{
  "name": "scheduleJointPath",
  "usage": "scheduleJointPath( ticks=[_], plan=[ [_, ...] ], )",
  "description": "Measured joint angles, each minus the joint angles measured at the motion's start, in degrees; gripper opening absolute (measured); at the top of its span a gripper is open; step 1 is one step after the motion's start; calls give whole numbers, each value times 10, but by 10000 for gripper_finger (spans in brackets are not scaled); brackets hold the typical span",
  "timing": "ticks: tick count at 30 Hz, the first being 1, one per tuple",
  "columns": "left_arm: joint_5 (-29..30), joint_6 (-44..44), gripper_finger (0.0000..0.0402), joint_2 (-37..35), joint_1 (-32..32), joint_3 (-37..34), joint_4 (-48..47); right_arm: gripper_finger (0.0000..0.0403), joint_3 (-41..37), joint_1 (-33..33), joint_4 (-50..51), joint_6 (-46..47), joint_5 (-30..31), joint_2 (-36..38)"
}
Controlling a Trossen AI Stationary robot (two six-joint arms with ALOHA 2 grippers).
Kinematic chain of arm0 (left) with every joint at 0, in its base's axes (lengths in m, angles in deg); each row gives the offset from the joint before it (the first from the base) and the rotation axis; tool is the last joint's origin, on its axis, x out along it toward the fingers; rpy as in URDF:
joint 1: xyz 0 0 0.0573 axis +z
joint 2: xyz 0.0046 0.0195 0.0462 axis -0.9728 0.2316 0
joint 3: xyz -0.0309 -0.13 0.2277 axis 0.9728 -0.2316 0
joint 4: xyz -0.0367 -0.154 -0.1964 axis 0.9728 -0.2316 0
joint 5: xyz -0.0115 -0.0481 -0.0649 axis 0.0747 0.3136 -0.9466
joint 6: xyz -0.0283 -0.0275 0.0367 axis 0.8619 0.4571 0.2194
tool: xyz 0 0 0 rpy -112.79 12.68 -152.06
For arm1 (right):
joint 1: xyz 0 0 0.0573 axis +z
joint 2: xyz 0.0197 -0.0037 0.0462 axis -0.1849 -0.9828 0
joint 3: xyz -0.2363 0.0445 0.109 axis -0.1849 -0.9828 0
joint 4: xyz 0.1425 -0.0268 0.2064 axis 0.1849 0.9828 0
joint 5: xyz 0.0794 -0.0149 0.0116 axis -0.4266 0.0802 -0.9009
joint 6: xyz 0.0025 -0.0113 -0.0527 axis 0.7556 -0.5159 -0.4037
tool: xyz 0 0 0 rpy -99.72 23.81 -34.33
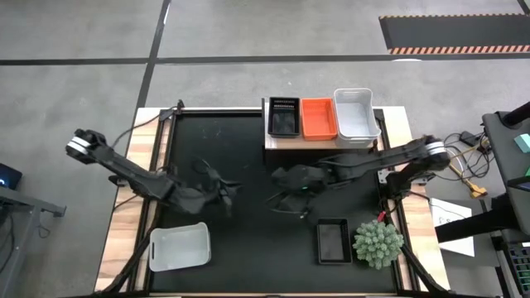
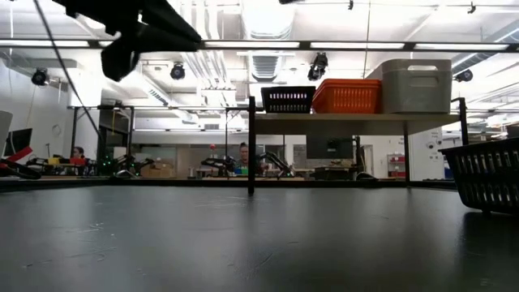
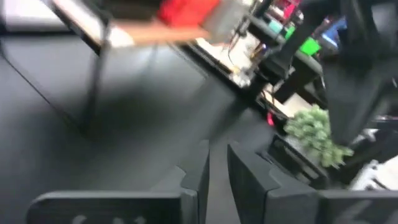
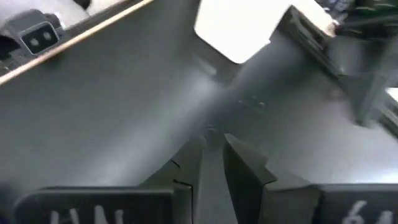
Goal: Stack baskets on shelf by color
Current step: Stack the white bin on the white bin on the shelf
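The light-wood shelf [image 1: 277, 143] stands at the far middle of the black mat and carries a black basket [image 1: 283, 118], an orange basket [image 1: 318, 118] and a white basket [image 1: 356, 116] side by side. A loose white basket [image 1: 178, 247] rests on the mat at the near left. A loose black basket [image 1: 334, 242] rests at the near right. My left gripper [image 1: 230, 192] and my right gripper [image 1: 277, 199] hover over the mat's middle, facing each other. Each has its fingers drawn nearly together with nothing between them [image 3: 217, 158] [image 4: 214, 146].
A green spiky plant [image 1: 378, 242] stands beside the loose black basket at the near right. Bare mat lies between the shelf and the two loose baskets. Cables and equipment [image 1: 472, 165] lie off the table's right edge.
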Motion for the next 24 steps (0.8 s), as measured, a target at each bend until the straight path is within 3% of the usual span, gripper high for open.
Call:
scheduleJointPath(
  ticks=[6,10,14,16,24],
  plan=[
    [-74,97,11,108,-4,119,-52,43,-113,-1,-87,0,2,105],
    [-137,223,1,167,-5,231,-251,43,-159,-1,-111,0,1,152],
    [-208,364,1,230,-6,366,-518,43,-197,-1,-126,-1,1,190],
    [-244,405,1,261,-8,414,-596,43,-215,-2,-124,-1,1,202],
    [-488,516,12,316,-9,480,-698,43,-268,-2,-149,-22,1,229]
  ],
)
